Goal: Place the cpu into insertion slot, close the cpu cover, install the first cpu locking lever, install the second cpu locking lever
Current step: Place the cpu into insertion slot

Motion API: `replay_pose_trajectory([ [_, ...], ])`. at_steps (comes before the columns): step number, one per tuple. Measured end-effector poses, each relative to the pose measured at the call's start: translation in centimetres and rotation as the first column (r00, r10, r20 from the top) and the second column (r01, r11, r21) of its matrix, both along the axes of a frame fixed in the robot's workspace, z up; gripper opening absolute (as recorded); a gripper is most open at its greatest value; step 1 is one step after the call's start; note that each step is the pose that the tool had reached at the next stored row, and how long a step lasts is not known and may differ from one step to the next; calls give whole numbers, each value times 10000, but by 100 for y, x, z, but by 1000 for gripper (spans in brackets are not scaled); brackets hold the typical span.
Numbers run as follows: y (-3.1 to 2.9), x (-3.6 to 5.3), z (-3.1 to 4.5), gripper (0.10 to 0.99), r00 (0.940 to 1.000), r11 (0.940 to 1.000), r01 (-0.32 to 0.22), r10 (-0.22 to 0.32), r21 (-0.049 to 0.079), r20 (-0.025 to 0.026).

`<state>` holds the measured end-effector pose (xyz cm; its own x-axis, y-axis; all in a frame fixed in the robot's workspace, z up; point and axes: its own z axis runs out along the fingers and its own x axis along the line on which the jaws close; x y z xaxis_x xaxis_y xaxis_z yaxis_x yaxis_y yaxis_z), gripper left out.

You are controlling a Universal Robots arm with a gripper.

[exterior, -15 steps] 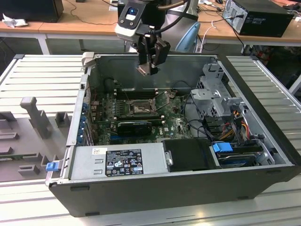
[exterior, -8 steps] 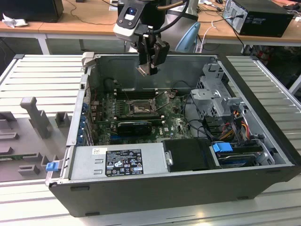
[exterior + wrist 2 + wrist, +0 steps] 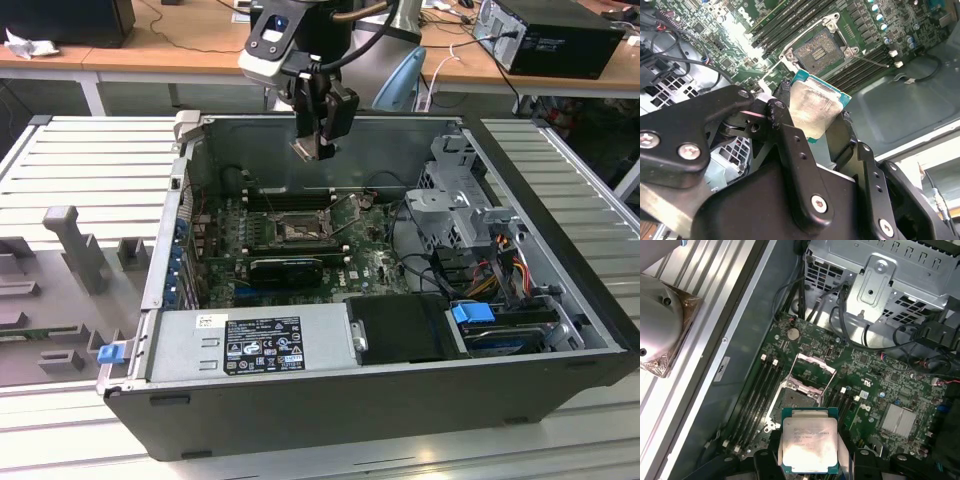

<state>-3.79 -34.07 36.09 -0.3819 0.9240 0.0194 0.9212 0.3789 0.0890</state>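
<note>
Open computer case [image 3: 330,400] on the counter, circuit board [image 3: 875,385] lying flat on its floor. Tool [image 3: 318,140] hangs above the case opening, well clear of the board, fingers narrowed onto two opposite edges of the chip [image 3: 809,440], metal face toward the first wrist camera. Socket [image 3: 792,402] sits below and a little ahead of the tool, bare, nothing seated in it. Cover [image 3: 816,363] stands swung up on the socket's far side from the tool, so the way down looks free. Judgement: carry-over stage, chip not yet at the socket. In the first wrist view the chip's edges look turned relative to the socket frame; the wrist likely needs to turn until the two squares run parallel. Centre the chip over the socket while high, then come straight down with the chip level. The socket contacts would bend under a sliding or tilted touch, so no sideways correction near the bottom. Let go only once all four edges sit inside the frame; no pressing. Keep the fingers off the raised cover.
</note>
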Motion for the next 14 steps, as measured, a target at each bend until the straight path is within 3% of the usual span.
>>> replay_pose_trajectory([
  [14,0,0,-6,529,9980,9980,634,-634,0,0],
])
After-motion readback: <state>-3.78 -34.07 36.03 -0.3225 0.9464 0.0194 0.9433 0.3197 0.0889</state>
